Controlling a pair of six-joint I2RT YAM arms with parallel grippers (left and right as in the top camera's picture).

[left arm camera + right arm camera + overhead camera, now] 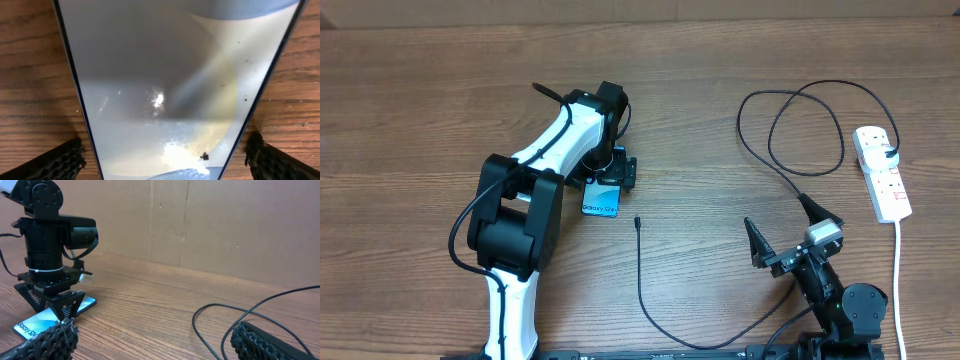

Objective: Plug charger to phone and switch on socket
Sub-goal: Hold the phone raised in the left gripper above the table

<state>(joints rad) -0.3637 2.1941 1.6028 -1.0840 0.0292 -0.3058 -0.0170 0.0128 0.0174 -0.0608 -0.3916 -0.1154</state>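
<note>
Wood-grain counter [410,90] carries everything here. The phone [601,198] lies flat on it left of centre, its cyan screen lit and facing up. The left hand [608,178] hangs straight over the phone's far end with its jaws spread wide. In the left wrist view its two black fingers [60,162] stand one on each side of the phone's long edges, with a sliver of wood showing between each finger and the frame, so nothing is gripped.

The charger [639,270] is a thin black cable. Its small plug tip lies on the counter just right of the phone, apart from it. From there it runs toward the robot's base, then loops widely over to the socket [882,172], which lies at the far right with its white cord [898,270] trailing back.

The right hand [783,225] is raised between the cable loops and the robot's base, spread wide and empty.
</note>
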